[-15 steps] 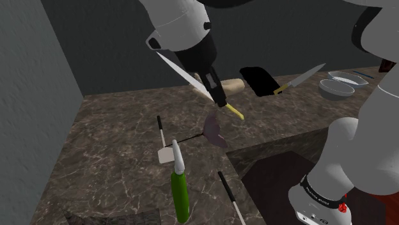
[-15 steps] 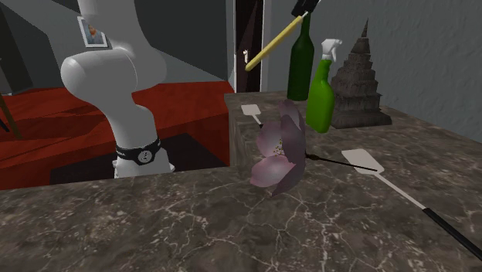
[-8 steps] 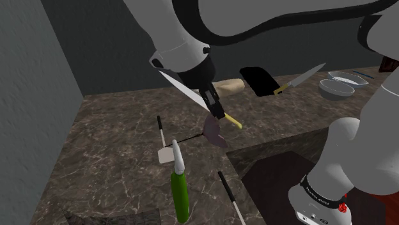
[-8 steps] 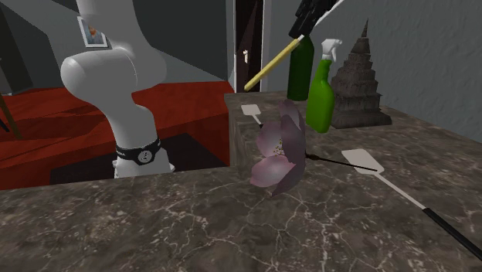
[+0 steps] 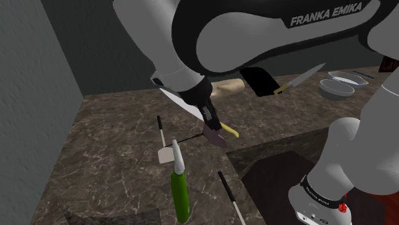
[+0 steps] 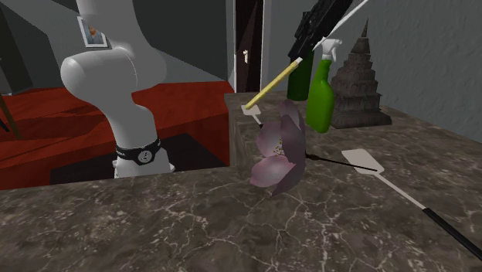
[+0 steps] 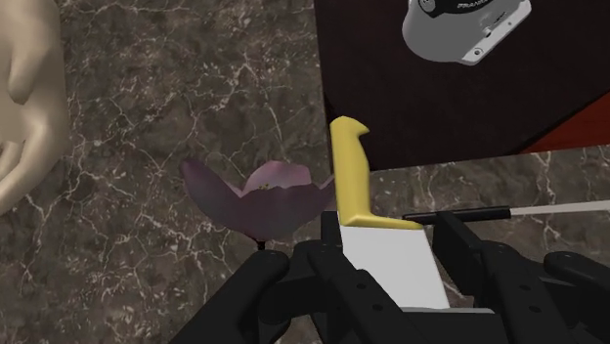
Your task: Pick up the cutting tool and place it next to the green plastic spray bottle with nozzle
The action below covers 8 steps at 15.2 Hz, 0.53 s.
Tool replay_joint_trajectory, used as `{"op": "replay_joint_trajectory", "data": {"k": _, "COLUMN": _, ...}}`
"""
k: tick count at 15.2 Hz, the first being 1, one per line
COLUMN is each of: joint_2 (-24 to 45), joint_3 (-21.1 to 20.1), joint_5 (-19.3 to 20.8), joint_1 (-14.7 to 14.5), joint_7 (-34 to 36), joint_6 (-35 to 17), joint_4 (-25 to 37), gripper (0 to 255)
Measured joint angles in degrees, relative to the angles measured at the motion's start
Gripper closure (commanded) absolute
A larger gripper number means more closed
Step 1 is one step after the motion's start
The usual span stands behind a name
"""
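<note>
A knife (image 7: 350, 171) with a yellow handle and a white blade is held clamped between the fingers of the gripper (image 7: 386, 249), raised above the dark marbled surface (image 7: 147, 293). The blade is gripped close to the handle, and the handle is pointed out past the fingertips. A purple flower (image 7: 256, 200) is seen on the surface just below the gripper. The green spray bottle (image 6: 319, 100) is seen standing near the gripper and lower than it, with a dark green bottle (image 6: 298, 73) beside it.

Yellow-handled knife (image 7: 349, 178) aloft near green bottle (image 6: 320, 96)
</note>
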State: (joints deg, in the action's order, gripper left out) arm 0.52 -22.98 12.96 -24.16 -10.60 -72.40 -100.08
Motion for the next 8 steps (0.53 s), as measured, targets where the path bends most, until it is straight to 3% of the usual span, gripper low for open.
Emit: {"op": "replay_joint_trajectory", "data": {"k": 8, "joint_2": -0.15, "joint_3": 0.14, "joint_5": -0.28, "joint_1": 0.15, "joint_7": 1.15, "joint_6": -6.20, "joint_4": -6.44, "gripper": 255}}
